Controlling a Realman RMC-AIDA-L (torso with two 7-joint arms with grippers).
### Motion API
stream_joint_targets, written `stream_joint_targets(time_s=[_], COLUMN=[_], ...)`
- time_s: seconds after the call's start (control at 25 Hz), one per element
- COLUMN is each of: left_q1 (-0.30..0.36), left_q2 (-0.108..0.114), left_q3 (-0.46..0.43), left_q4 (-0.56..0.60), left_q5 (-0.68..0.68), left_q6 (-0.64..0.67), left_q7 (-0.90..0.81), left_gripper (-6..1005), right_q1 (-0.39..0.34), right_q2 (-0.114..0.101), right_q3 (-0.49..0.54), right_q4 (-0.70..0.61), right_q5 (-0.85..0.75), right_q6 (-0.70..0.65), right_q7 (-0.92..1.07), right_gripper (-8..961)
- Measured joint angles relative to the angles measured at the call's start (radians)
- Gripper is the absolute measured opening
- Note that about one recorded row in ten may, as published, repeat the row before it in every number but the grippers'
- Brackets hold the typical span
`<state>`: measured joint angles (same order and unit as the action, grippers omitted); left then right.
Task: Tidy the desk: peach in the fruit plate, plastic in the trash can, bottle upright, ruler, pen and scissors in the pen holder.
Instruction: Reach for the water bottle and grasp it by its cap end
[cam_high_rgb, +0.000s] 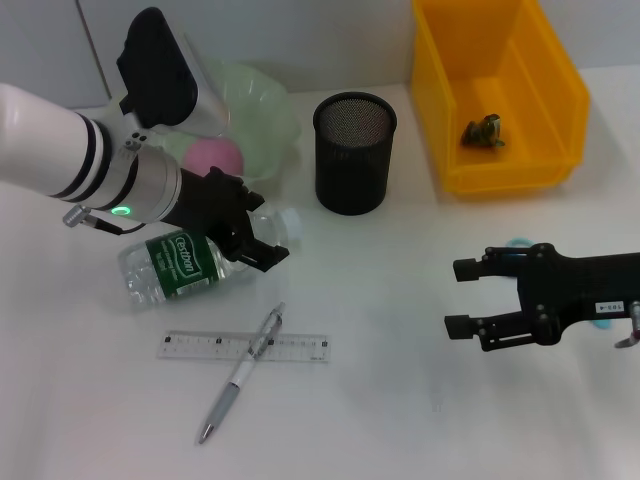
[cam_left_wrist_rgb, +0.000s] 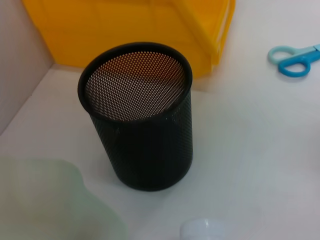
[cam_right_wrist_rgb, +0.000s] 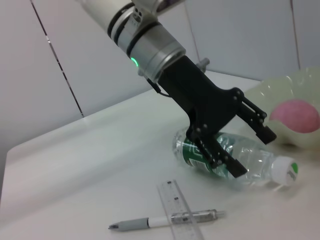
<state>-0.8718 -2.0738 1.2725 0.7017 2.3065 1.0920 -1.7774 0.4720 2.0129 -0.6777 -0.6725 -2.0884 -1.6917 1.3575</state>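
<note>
Surface: white desk (cam_high_rgb: 400, 420), pale wall behind.
Left gripper (cam_high_rgb: 252, 238): fingers spread around the lying water bottle (cam_high_rgb: 180, 265), straddling its clear upper body near the white cap (cam_high_rgb: 288, 222); not yet closed, as far as the right wrist view shows.
Step in hand: close firmly across the bottle's body, then tip it cap-up clear of the fruit plate (cam_high_rgb: 270, 110).
Fruit plate: pale green, holds the peach (cam_high_rgb: 213, 156), just behind the bottle.
Ruler (cam_high_rgb: 243, 346): flat, with the pen (cam_high_rgb: 242, 372) lying across it, near the bottle.
Pen holder (cam_high_rgb: 354, 152): black mesh, upright, apparently empty.
Trash can (cam_high_rgb: 560, 95): yellow bin, crumpled plastic (cam_high_rgb: 483, 132) inside.
Right gripper (cam_high_rgb: 462, 298): fingers apart, hovering over the blue scissors (cam_left_wrist_rgb: 295, 59).
</note>
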Motion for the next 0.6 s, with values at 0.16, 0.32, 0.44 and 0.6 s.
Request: stream_joint_targets(time_s=[0.16, 0.32, 0.44, 0.6], left_q1=[0.000, 0.002, 0.002, 0.004], left_q2=[0.003, 0.004, 0.007, 0.008], left_q3=[-0.004, -0.003, -0.001, -0.002], left_q4=[-0.010, -0.015, -0.029, -0.029], left_q5=[0.003, 0.004, 0.005, 0.014], left_q6=[-0.002, -0.003, -0.002, 0.001], left_q7=[0.001, 0.001, 0.001, -0.005], left_gripper=[818, 819, 819, 819], right_q1=[0.007, 0.011, 0.014, 0.014], right_q2=[0.009, 0.011, 0.012, 0.013], right_q3=[0.000, 0.000, 0.000, 0.000], right_q4=[-0.005, -0.006, -0.006, -0.007], right_q5=[0.000, -0.001, -0.001, -0.001], right_q6=[-0.002, -0.003, -0.006, -0.007], right_q7=[0.000, 0.000, 0.002, 0.003], right_gripper=[843, 843, 843, 843])
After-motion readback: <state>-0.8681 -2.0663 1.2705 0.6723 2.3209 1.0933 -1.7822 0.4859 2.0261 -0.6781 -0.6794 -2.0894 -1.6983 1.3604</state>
